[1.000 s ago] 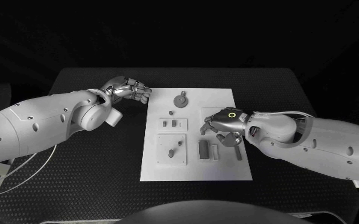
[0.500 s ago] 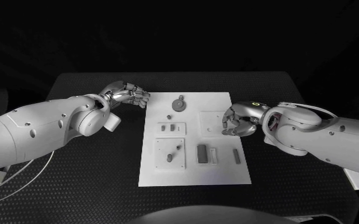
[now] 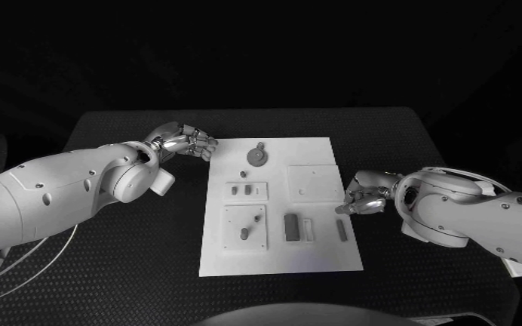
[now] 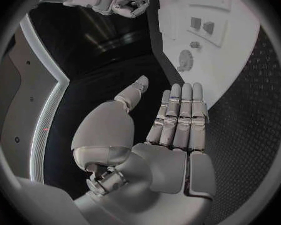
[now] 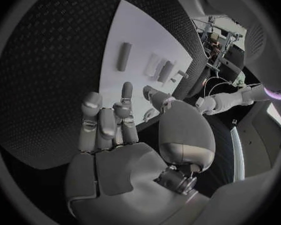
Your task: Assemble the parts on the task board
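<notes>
Black table (image 3: 130, 266) under task board (image 3: 315, 254); both hands off-board.

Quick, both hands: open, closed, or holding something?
Left hand: open, fingers extended, holding nothing.
Right hand: open, fingers apart, holding nothing.

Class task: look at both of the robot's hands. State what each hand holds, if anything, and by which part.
Nothing is held. The left hand hovers beside the task board, fingers extended and empty. The right hand is at the board's right edge, fingers loosely curled and apart, gripping no part.
</notes>
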